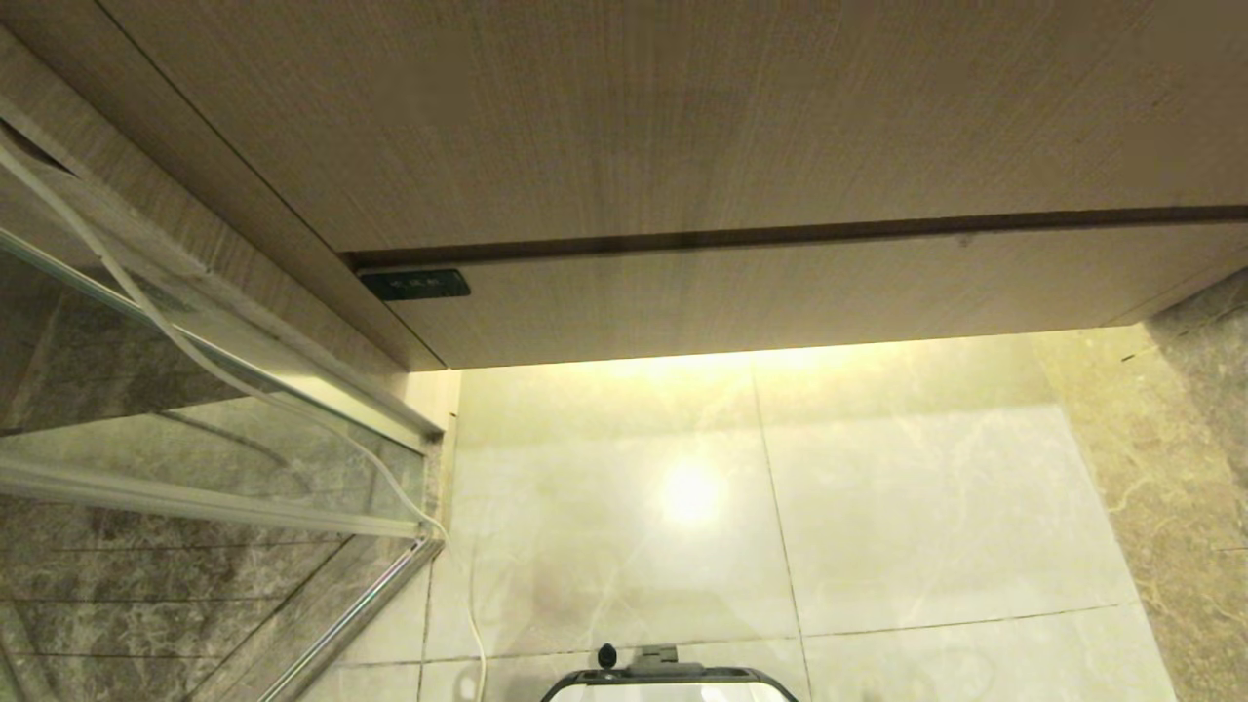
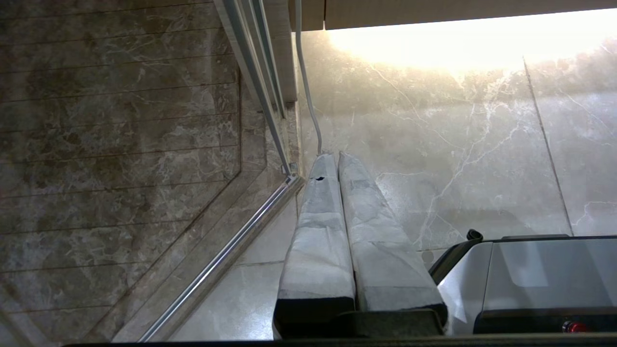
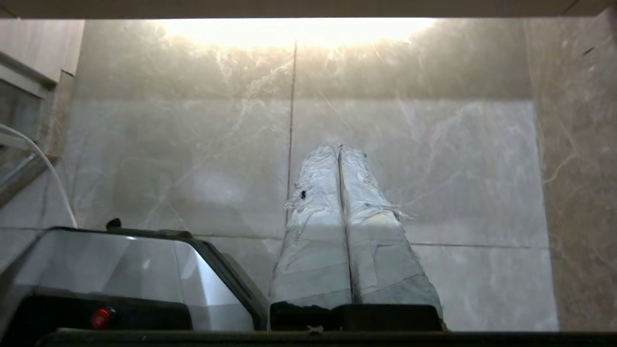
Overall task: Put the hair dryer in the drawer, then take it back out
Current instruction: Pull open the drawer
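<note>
Both grippers, left gripper [image 2: 337, 156] and right gripper [image 3: 340, 148], hang closed, empty; only floor [image 3: 434, 168] beyond their jaws. Drawer [image 1: 780, 292] appears shut; hair dryer unseen, progress uncertain.

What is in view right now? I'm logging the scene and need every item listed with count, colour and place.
drawer: one, light beige wood grain, shut, lowest front of the vanity above the floor.
vanity panel: one, same beige wood, above the drawer.
black insert: one, small, at the drawer's upper left corner.
white cable: one, running down along the glass partition to the floor.
glass partition: one, metal-framed, on the robot's left.
floor tiles: pale marble, under-cabinet light reflected on them.
hair dryer: none in view.
robot base: one, silver and black, at the near edge.
left gripper: one, white-wrapped, shut, empty, pointing at the floor.
right gripper: one, white-wrapped, shut, empty, pointing at the floor.
</note>
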Tool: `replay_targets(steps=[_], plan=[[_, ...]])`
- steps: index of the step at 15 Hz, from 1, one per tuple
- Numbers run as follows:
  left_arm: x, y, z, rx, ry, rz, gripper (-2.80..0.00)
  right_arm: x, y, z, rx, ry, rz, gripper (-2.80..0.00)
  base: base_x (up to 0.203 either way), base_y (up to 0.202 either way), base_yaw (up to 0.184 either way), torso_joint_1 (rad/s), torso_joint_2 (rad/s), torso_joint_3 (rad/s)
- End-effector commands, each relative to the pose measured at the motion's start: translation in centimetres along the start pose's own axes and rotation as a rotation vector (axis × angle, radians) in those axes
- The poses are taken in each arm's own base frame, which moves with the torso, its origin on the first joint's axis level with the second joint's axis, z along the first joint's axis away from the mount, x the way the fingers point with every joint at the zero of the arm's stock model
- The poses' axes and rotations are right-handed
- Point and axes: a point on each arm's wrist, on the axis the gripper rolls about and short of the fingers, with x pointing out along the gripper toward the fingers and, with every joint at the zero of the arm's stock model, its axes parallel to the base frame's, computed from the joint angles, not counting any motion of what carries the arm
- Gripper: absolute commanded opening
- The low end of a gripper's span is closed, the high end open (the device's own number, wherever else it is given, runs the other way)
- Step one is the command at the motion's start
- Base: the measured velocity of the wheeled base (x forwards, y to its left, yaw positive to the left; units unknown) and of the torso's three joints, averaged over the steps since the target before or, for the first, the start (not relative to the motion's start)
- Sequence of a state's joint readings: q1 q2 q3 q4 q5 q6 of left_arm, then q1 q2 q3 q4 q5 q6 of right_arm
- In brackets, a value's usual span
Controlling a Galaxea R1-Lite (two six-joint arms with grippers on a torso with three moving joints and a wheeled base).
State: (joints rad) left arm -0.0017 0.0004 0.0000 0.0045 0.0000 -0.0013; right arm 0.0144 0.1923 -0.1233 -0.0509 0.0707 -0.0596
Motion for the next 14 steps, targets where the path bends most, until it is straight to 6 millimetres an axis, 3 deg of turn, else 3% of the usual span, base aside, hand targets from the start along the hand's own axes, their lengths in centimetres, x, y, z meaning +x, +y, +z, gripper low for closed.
replay_targets(steps=[1,6,8,14], plan=[[0.0,0.0,0.0,0.000,0.001,0.000,-2.80,-1.5,-0.3,-3.2,-0.038,-0.123,-0.069,-2.80,0.000,0.000,0.000,0.000,0.00,0.000],[0.0,0.0,0.0,0.000,0.001,0.000,-2.80,-1.2,-0.3,-3.2,-0.073,-0.237,-0.023,-2.80,0.000,0.000,0.000,0.000,0.00,0.000],[0.0,0.0,0.0,0.000,0.001,0.000,-2.80,-1.1,-0.1,-3.7,-0.050,-0.204,0.067,-2.80,0.000,0.000,0.000,0.000,0.00,0.000],[0.0,0.0,0.0,0.000,0.001,0.000,-2.80,-1.0,-0.1,-4.4,0.017,-0.134,0.077,-2.80,0.000,0.000,0.000,0.000,0.00,0.000]])
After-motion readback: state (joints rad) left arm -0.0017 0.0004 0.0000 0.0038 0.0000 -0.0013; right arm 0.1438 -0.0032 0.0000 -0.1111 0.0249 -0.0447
